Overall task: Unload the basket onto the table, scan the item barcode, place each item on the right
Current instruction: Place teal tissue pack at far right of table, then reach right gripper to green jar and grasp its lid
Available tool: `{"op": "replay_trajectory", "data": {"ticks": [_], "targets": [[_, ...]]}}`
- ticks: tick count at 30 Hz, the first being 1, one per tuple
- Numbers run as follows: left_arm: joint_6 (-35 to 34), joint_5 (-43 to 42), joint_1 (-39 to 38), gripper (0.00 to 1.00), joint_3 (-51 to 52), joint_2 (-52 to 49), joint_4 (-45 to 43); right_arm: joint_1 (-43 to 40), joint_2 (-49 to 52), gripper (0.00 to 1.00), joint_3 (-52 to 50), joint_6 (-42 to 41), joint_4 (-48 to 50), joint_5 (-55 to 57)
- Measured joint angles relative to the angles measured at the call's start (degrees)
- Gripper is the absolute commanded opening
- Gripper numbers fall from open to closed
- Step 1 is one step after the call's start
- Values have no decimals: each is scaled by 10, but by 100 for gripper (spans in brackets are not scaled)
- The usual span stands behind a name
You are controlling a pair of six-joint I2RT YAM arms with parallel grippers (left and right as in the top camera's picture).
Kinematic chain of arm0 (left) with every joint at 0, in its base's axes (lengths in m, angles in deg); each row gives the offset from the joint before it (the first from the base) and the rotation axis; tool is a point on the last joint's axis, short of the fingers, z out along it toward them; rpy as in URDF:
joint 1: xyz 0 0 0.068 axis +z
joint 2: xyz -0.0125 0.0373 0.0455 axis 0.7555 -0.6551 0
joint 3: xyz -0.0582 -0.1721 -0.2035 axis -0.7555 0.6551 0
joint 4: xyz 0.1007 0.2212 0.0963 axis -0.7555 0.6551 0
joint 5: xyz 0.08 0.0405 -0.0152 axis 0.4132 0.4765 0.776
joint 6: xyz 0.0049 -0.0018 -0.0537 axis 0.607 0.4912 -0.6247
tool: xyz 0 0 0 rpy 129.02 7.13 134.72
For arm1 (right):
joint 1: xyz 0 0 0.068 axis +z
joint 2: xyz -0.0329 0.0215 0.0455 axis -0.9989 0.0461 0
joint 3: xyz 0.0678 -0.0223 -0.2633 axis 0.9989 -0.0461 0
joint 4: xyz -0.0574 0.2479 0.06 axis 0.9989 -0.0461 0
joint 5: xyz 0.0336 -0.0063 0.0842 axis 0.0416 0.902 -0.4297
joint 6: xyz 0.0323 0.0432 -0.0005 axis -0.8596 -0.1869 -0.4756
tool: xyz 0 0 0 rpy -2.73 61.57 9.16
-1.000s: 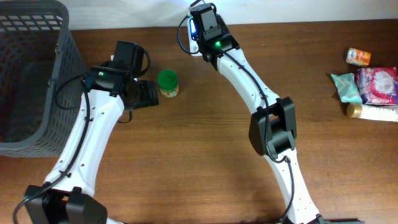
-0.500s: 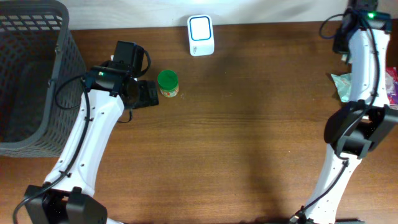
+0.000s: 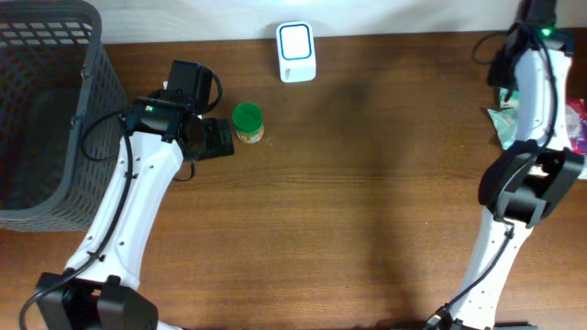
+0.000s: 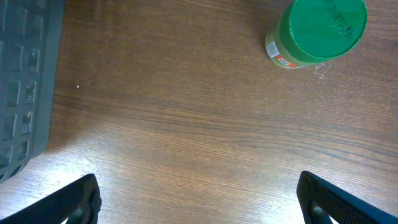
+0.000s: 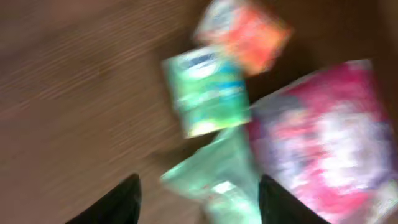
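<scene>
While right gripper point(image 5: 200, 186) hovers half-open, empty, over the packets point(image 5: 323, 137), having just released a scanned one, left gripper point(image 4: 198, 186) sits wide beside jar point(image 4: 317, 31).

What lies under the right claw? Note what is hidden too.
Under the right claw lie an orange packet, a green-and-blue packet, a pale green pouch and a pink bag, all blurred. Their labels cannot be read, and the pouch's lower part runs out of frame.

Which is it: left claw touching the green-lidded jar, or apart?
Apart. The left wrist view shows a gap between the left claw and the green-lidded jar.
</scene>
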Motion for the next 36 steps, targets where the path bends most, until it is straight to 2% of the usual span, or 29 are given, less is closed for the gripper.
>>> {"op": "replay_trajectory", "data": {"ticks": [1,2,4,7,10,12,16,20,24,29,36], "targets": [[0,0,0,99,0,0,0,16,-3,69,0,-2,-12,-43],[0,0,0,99,0,0,0,42,-10,83,0,-2,-33,-130],[0,0,0,99,0,0,0,84,-18,99,0,-1,-49,-251],[0,0,0,99,0,0,0,165,-19,99,0,-3,-61,-381],[0,0,0,99,0,0,0,234,-19,99,0,-2,-62,-419],[0,0,0,99,0,0,0,270,-19,99,0,-3,-50,-427],[0,0,0,99,0,0,0,340,-19,99,0,-35,37,-428],[0,0,0,99,0,0,0,418,-19,99,0,-123,108,-344],[0,0,0,99,0,0,0,467,-17,99,0,-153,160,-298],[0,0,0,99,0,0,0,505,16,99,0,-168,165,-230],[0,0,0,99,0,0,0,513,34,99,-36,-170,162,-205]]}}
